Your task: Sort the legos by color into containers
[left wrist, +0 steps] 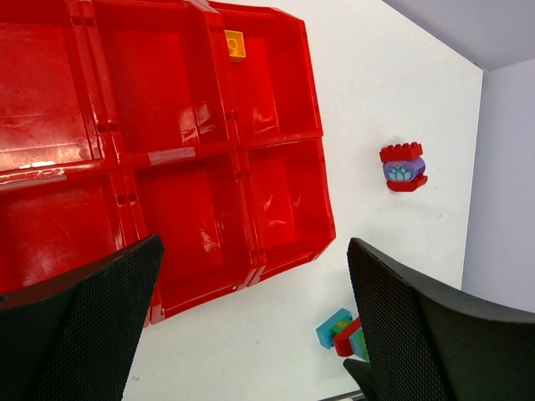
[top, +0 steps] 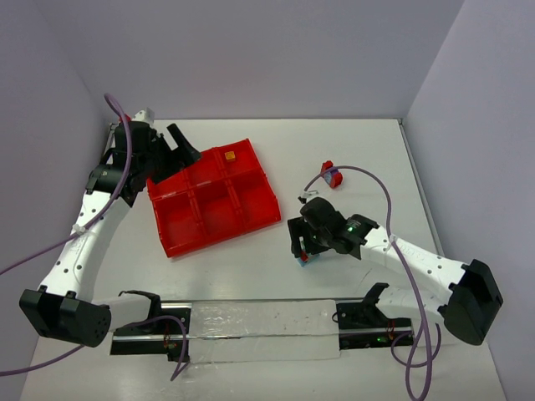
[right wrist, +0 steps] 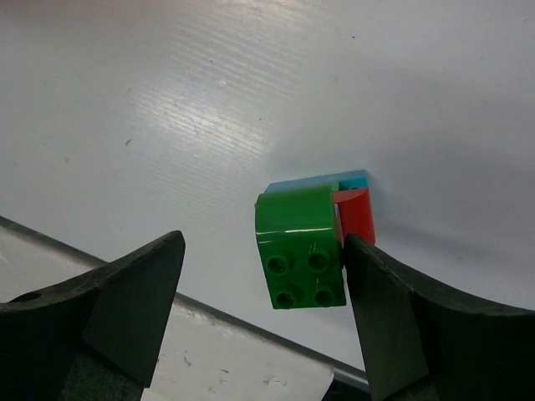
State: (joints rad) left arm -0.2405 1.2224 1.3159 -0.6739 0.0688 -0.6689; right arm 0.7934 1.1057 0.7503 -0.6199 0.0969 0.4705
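Right tool [right wrist: 263, 251] gapes — green lego [right wrist: 299, 242] sits between, just beside one finger.

White-black arms [top: 79, 242], seemingly purple cables [top: 391, 205]

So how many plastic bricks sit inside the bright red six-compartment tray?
1: an orange-yellow studded brick in the far-right corner compartment of the tray. Parts of other compartments are hidden, so possibly more.

Lego [top: 229, 155] in tray [top: 216, 209] — far corner
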